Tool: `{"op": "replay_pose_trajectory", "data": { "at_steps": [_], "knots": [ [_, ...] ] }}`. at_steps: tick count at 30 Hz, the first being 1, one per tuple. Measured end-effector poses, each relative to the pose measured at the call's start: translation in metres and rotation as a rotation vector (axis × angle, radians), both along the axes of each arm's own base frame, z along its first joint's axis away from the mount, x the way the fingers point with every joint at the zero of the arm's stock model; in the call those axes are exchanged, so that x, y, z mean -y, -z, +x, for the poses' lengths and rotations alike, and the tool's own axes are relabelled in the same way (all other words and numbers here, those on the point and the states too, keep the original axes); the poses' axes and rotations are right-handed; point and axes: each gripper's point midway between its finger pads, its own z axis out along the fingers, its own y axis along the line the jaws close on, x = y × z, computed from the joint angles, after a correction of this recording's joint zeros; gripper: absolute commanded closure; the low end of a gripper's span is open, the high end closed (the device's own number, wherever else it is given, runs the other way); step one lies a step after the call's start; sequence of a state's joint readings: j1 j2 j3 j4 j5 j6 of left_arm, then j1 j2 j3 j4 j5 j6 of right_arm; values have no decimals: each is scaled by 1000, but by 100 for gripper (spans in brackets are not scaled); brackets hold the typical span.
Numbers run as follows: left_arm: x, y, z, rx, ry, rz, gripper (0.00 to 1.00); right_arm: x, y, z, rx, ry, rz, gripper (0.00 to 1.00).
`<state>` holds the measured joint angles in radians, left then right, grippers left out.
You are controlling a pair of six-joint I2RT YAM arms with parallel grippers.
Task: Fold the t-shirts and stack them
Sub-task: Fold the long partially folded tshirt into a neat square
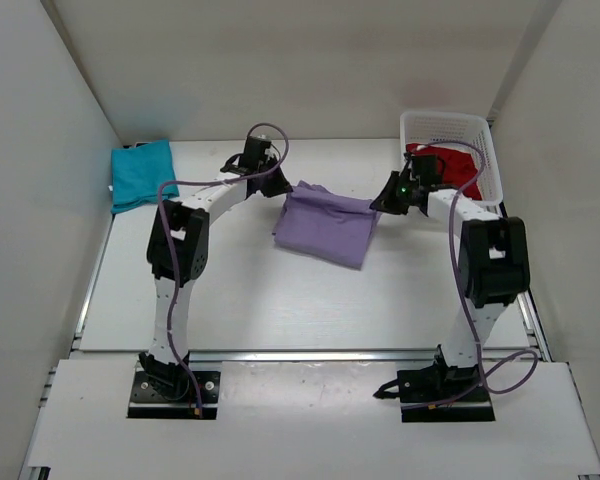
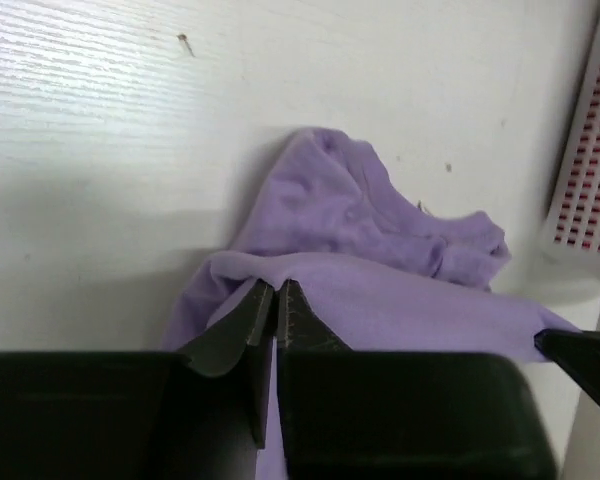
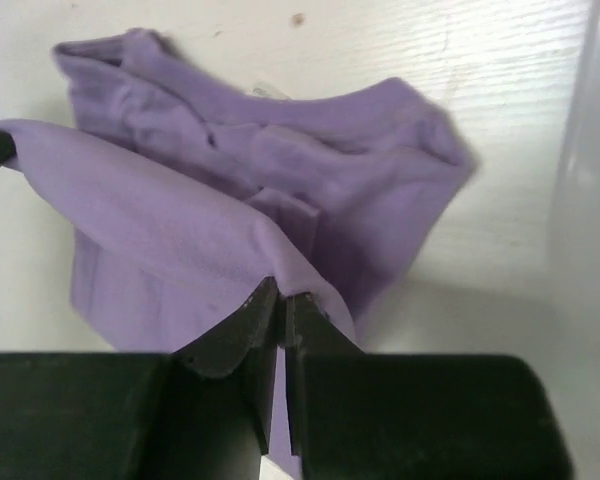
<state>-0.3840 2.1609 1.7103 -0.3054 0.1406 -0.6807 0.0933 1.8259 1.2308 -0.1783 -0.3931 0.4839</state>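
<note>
My left gripper (image 2: 275, 300) has its fingers nearly together, pinching an edge of the lavender t-shirt (image 1: 325, 225); my right gripper (image 3: 280, 305) is clamped on the opposite edge, cloth draped over both tips. From above, the shirt hangs between my two hands, its far edge stretched taut from one to the other and the rest spilling down toward my bases onto the table (image 1: 280, 310). Only that overhead view shows the teal t-shirt (image 1: 142, 172), folded flat well beyond and outside my left hand, and the red t-shirt (image 1: 442, 165) lying in the white basket (image 1: 480, 140) just behind my right hand.

My left wrist camera adds what the top view hides: under the lifted edge, more lavender cloth lies bunched ahead of my fingers, and a strip of basket lattice with red showing through sits far off to their right. My right wrist camera shows the crumpled collar end ahead of its fingers, and the tip of my left gripper at the far left edge
</note>
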Motion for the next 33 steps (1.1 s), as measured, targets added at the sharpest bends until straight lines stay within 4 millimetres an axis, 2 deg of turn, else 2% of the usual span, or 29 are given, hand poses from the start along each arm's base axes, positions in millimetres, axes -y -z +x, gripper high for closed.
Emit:
{"op": "replay_pose_trajectory", "data": {
  "at_steps": [1, 2, 3, 5, 8, 10, 12, 14, 16, 18, 20, 22, 23, 25, 29, 33],
  "knots": [
    [-2, 9, 7, -13, -13, 0, 71, 3, 5, 7, -15, 7, -3, 86],
    [-3, 16, 12, -26, -21, -7, 64, 4, 8, 13, -26, 12, -6, 71],
    [-4, 20, 16, -35, -31, -14, 56, 6, 10, 23, -26, 16, -13, 64],
    [-10, 23, 24, -45, -55, -31, 54, 9, 8, 38, -13, 18, -26, 56],
    [-22, 16, 30, -21, -85, -46, 60, 10, 2, 43, 18, 18, -51, 55],
    [-32, 9, 23, 8, -99, -45, 60, 8, -3, 40, 41, 17, -65, 69],
    [-31, 3, 1, 26, -88, -47, 60, -2, -5, 24, 62, 1, -72, 85],
    [-19, -2, -25, 46, -51, -46, 61, -19, -2, 0, 55, -35, -66, 93],
    [4, -1, -52, 58, 7, -49, 63, -40, 6, -19, 41, -88, -54, 98],
    [25, 13, -77, 45, 71, -59, 66, -60, 19, -35, 18, -139, -42, 100],
    [31, 41, -104, -5, 112, -53, 68, -73, 37, -56, -18, -180, -37, 100],
    [20, 74, -129, -75, 108, -47, 68, -76, 60, -79, -59, -201, -34, 100],
    [16, 74, -132, -60, 104, -81, 68, -77, 71, -92, -88, -201, -13, 100],
    [4, 72, -146, -43, 87, -102, 68, -77, 69, -98, -60, -208, 5, 100],
    [-23, 76, -202, -53, 73, -123, 68, -77, 70, -125, -52, -236, 17, 100],
    [-31, 67, -251, -65, 108, -127, 65, -78, 66, -150, -74, -283, 18, 98]
  ]
}}
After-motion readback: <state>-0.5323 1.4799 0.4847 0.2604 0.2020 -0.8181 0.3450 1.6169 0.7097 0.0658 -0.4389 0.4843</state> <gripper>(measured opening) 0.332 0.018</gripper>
